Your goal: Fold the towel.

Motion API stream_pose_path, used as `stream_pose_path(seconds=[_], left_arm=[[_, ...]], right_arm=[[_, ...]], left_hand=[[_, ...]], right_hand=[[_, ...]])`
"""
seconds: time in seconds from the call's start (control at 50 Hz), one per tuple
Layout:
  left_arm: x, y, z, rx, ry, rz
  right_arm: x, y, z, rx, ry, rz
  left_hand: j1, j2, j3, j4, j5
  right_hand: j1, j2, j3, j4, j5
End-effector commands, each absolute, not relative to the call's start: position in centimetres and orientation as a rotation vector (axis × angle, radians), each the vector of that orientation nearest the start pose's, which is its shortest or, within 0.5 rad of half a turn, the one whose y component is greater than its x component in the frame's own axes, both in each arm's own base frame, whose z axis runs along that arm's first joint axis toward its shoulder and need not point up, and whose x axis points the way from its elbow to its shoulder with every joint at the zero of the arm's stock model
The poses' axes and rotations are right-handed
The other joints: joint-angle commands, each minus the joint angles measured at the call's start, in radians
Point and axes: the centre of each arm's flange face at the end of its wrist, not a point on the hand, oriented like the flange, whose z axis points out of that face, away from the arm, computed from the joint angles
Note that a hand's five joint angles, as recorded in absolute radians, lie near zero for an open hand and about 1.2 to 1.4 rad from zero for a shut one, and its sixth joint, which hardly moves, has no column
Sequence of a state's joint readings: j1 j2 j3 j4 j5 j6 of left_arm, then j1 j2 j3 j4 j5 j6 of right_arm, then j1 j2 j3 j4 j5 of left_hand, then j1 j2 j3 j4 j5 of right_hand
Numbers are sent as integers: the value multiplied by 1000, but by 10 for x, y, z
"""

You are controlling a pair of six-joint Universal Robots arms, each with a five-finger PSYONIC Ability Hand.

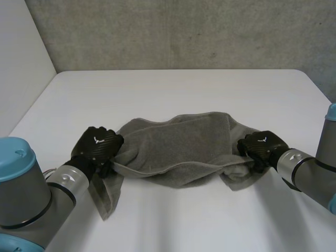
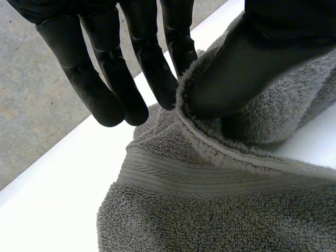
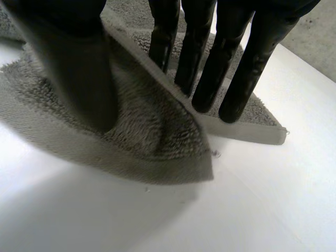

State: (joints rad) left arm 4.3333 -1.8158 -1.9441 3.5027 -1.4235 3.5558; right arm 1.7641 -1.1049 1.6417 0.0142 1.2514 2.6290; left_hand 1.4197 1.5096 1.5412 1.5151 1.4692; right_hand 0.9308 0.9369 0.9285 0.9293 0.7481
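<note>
- White tabletop [image 1: 184,89] fills most of the head view, with a grey concrete wall [image 1: 184,31] across the upper frame.
- Just below the centre of the frame, the grey towel [image 1: 178,142] lies bunched and stretched sideways between the two hands. Its near edge forms a raised hem from one hand to the other.
- At centre left, the left hand [image 1: 100,146] is closed on the towel's left end. A loose flap of cloth trails from it toward the lower left of the frame.
- At centre right, the right hand [image 1: 262,146] is partly open at the towel's right end, with a short corner of cloth lying on the tabletop beneath it.
- In the left wrist view, the left hand [image 2: 105,79] has its fingers straight. Its thumb [image 2: 247,68] is tucked into a fold of the towel [image 2: 210,210].
- The hem is nipped between that thumb and the finger nearest it, while the other fingers stand clear of the cloth. The tabletop [image 2: 52,199] lies beneath the fingertips.
- In the right wrist view, the right hand [image 3: 223,58] also has straight fingers. The hem of the towel [image 3: 152,131] runs between them and the thumb [image 3: 73,68], not yet pinched there.
- A fold of cloth hangs below the thumb to the tabletop [image 3: 252,210], and a flat corner lies at the fingertips.
</note>
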Motion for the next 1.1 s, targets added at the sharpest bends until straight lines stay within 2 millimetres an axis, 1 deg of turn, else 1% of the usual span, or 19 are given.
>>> stream_pose_path(seconds=[0.02, 0.12, 0.16, 0.24, 0.34, 0.46, 0.54, 0.6, 0.68, 0.7, 0.78, 0.8, 0.82, 0.84, 0.88, 0.9, 0.94, 1.04, 1.1], left_arm=[[-245, -225, 158, 1121, 2305, -1975], [-244, -225, 157, 1116, 2309, -1967], [-244, -225, 158, 1114, 2308, -1969], [-243, -227, 157, 1103, 2312, -1967], [-244, -231, 153, 1086, 2296, -1988], [-241, -233, 141, 1038, 2294, -1950], [-238, -232, 137, 1021, 2294, -1917], [-237, -233, 138, 1007, 2292, -1908], [-238, -237, 145, 999, 2274, -1933], [-238, -237, 145, 999, 2274, -1933], [-233, -248, 179, 926, 2179, -2044], [-233, -248, 180, 926, 2178, -2045], [-231, -247, 213, 881, 2087, -2155], [-231, -247, 213, 880, 2086, -2156], [-228, -242, 263, 807, 1929, -2323], [-228, -242, 263, 807, 1928, -2323], [-225, -233, 313, 742, 1748, -2477], [-221, -220, 363, 710, 1628, -2552], [-221, -225, 362, 755, 1741, -2466]], right_arm=[[221, -294, 143, -1106, 2353, -1541], [217, -299, 155, -1047, 2328, -1621], [216, -294, 187, -980, 2242, -1757], [216, -283, 208, -920, 2143, -1837], [219, -270, 214, -922, 2063, -1855], [218, -266, 214, -943, 2071, -1858], [214, -270, 209, -972, 2109, -1841], [208, -274, 211, -981, 2136, -1850], [202, -279, 216, -966, 2143, -1877], [202, -279, 224, -964, 2125, -1913], [201, -269, 286, -949, 1968, -2139], [200, -269, 286, -949, 1967, -2140], [199, -262, 307, -938, 1918, -2205], [199, -262, 307, -938, 1917, -2206], [196, -253, 344, -911, 1864, -2281], [196, -253, 344, -911, 1864, -2281], [195, -244, 368, -924, 1882, -2257], [187, -248, 373, -1031, 2034, -2162], [187, -254, 359, -1289, 2140, -2073]], left_hand=[[-23, -113, -145, -119, -247], [-23, -113, -145, -119, -247], [-102, -191, -223, -197, -326], [-254, -344, -376, -350, -478], [-290, -380, -412, -386, -514], [-802, -892, -924, -897, -1026], [-860, -950, -981, -955, -1084], [-795, -885, -917, -891, -1019], [-27, -116, -148, -122, -251], [-23, -113, -145, -119, -247], [-23, -113, -145, -119, -247], [-23, -113, -145, -119, -247], [-23, -113, -145, -119, -247], [-23, -113, -145, -119, -247], [-23, -113, -145, -119, -247], [-23, -113, -145, -119, -247], [-23, -113, -145, -119, -247], [-23, -113, -145, -119, -247], [-23, -113, -145, -119, -247]], right_hand=[[465, 459, 468, 467, 474], [465, 459, 468, 467, 474], [465, 459, 468, 467, 474], [465, 459, 468, 467, 474], [465, 459, 468, 467, 474], [465, 459, 468, 467, 474], [465, 459, 468, 467, 474], [465, 459, 468, 467, 474], [465, 459, 468, 467, 474], [465, 459, 468, 467, 474], [465, 459, 468, 467, 474], [465, 459, 468, 467, 474], [465, 459, 468, 467, 474], [465, 459, 468, 467, 474], [465, 459, 468, 467, 474], [465, 459, 468, 467, 474], [465, 459, 468, 467, 474], [465, 459, 468, 467, 474], [465, 459, 468, 467, 474]])
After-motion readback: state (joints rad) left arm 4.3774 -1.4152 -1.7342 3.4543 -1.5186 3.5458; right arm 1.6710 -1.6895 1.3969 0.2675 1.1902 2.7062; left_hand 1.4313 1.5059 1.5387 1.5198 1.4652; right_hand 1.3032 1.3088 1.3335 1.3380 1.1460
